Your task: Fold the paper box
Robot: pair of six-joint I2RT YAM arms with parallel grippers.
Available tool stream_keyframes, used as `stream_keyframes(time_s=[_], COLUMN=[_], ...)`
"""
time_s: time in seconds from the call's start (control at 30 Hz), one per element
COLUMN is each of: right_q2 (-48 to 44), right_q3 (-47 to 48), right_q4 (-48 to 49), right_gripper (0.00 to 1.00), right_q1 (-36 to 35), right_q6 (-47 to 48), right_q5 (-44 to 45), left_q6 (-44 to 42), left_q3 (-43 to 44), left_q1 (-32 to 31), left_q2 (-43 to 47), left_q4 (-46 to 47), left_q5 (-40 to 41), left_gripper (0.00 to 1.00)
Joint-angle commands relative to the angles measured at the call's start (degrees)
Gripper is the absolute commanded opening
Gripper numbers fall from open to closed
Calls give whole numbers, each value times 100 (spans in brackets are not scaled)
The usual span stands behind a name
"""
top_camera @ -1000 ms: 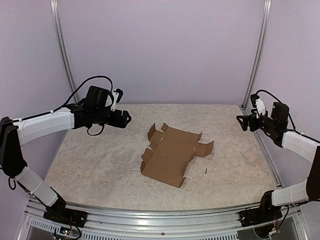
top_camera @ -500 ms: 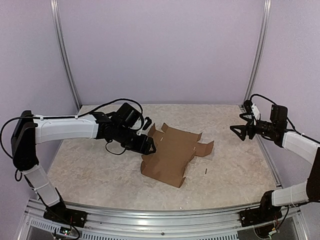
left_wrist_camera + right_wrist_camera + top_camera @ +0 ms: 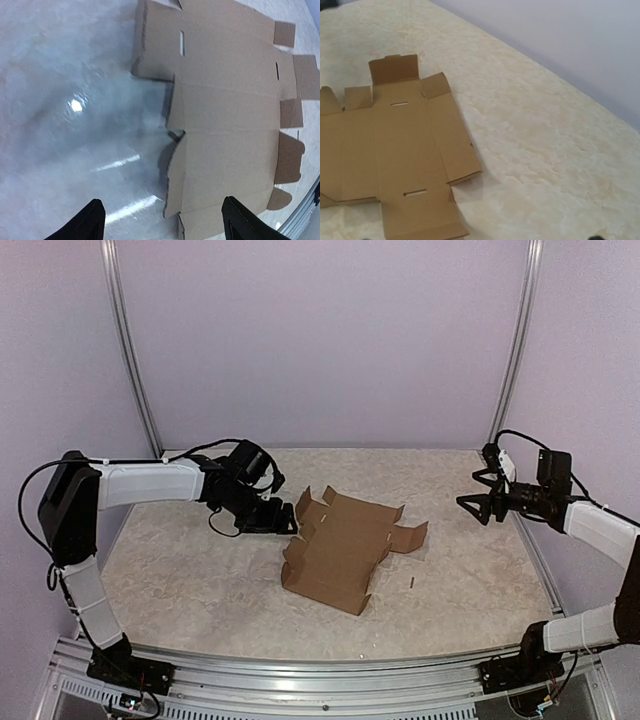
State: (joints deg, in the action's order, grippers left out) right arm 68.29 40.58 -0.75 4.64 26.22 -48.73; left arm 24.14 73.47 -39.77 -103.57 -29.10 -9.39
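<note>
A: Brown cardboard, where is it from you?
B: The paper box (image 3: 345,548) lies flat on the table (image 3: 180,575), just right of my left gripper (image 3: 288,523), which gapes empty. Its long axis runs far-right. My right gripper (image 3: 470,502), open and empty, hangs well apart.

Pale marbled worktop (image 3: 200,570), plain lilac back wall (image 3: 320,340), slim metal post (image 3: 128,350) rising at 11 o'clock, matching second post (image 3: 518,340) at 1 o'clock, metal rail (image 3: 330,685) along the 6 o'clock edge, small dark speck (image 3: 411,583) on the worktop toward 4 o'clock
</note>
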Motion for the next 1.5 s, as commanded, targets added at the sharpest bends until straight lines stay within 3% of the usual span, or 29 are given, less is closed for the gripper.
stream_keyframes(time_s=[0.0,0.33,0.47,0.53,0.83,1.17,1.33,1.47], right_q2=[-27,-17,-18,-11,64,169,322,1011], right_q3=[151,224,240,240,256,266,614,1734], right_q4=[-245,-418,-434,-439,-468,-440,-432,-1242], right_gripper=[92,91,91,91,90,90,89,88], right_q1=[-66,-87,-92,-95,-105,-162,-438,-922], right_q6=[120,241,243,243,253,172,-269,-370], right_q5=[-90,-69,-61,-53,-34,-13,335,527], left_q6=[-444,-1255,-1297,-1254,-1408,-1506,-1814,-2097], left_q3=[691,2726,3538,3847,4483,4575,3781,2584], left_q1=[724,1058,953,924,694,573,402,146], left_q2=[-348,-1659,-2227,-2492,-3196,-3300,-2842,-1992], left_q4=[145,-589,-1131,-1319,-1638,-1456,-867,198], left_q5=[-371,-1084,-685,-588,-68,153,432,815], left_gripper=[79,73,71,65,49,0,0,0])
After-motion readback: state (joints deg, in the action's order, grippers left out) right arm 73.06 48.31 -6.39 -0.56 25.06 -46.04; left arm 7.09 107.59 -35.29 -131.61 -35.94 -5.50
